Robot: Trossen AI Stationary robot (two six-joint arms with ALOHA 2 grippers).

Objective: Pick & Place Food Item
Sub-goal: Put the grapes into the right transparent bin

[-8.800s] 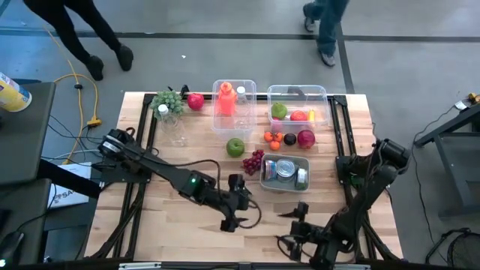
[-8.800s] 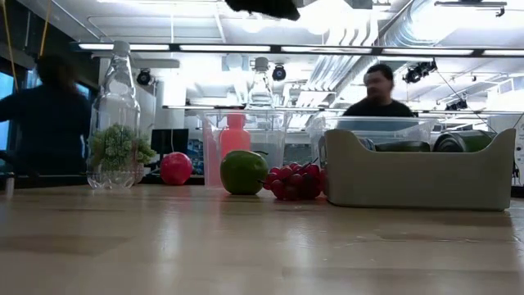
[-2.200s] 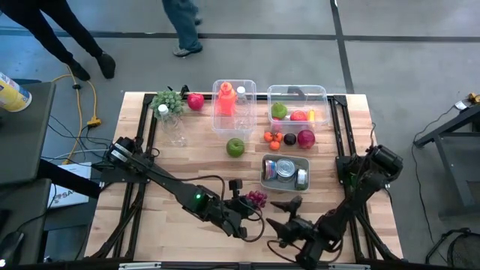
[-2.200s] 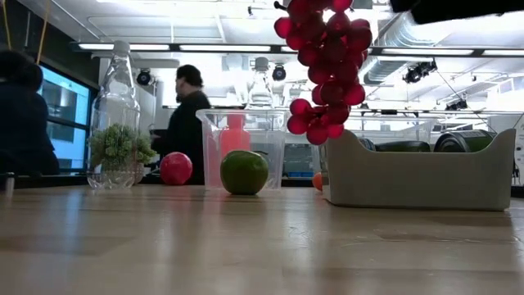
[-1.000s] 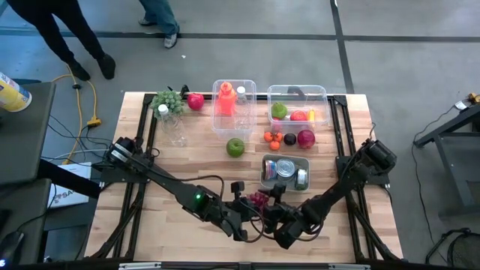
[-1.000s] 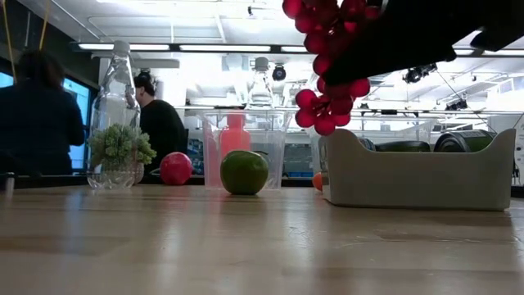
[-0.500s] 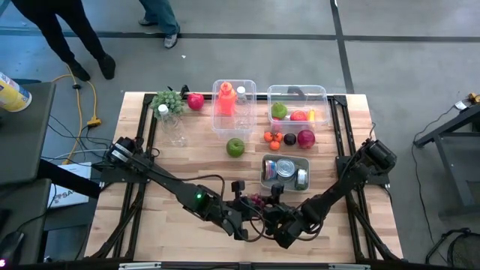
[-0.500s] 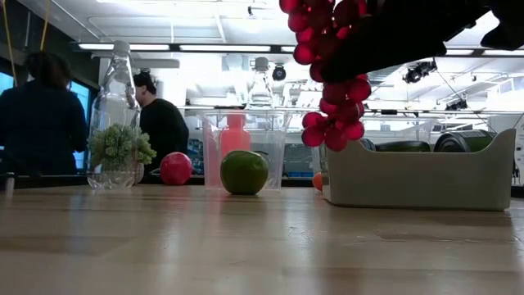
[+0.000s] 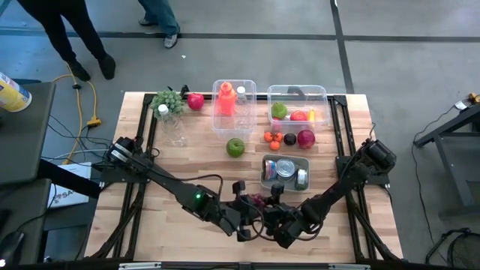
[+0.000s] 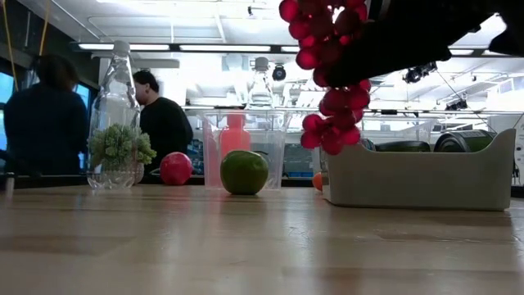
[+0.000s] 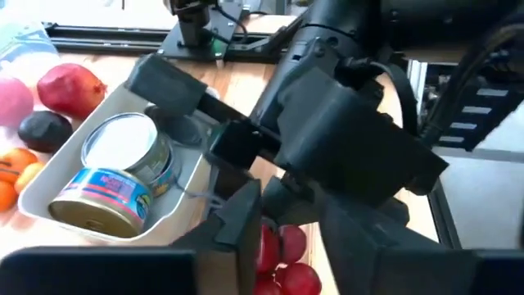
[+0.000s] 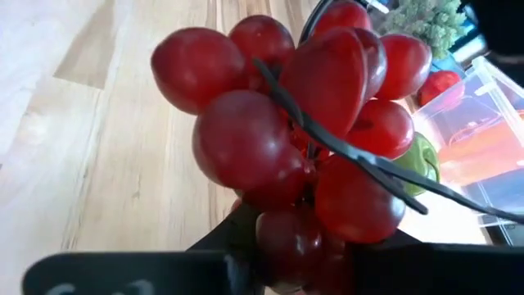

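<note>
Both arms meet at the front middle of the pale wooden table (image 9: 187,154), and between them hangs the bunch of dark red grapes (image 10: 327,78), lifted clear of the boards. In the low view it dangles high in the air, in front of the grey rectangular tray (image 10: 422,172) that holds the round tin cans (image 9: 285,169).

The left gripper (image 9: 244,208) sits right at the bunch, its fingers opening to let go of the grapes in the left wrist view, where red berries (image 11: 278,258) show between the two dark fingers. The right gripper (image 9: 271,214) crowds in from the other side, and its wrist camera is filled by the cluster (image 12: 303,131), stem threading across the berries. It looks clamped on the lower berries, though the fingers are mostly hidden behind the fruit, and it bears the weight.

Farther back, a green apple (image 9: 235,147) stands alone on the wood, and a clear plastic bin (image 9: 298,105) holds more fruit along the far edge. Beside it stands a clear container with an orange bottle (image 9: 226,100). Beyond the table, two people in dark tops (image 10: 164,123) stand in the room.
</note>
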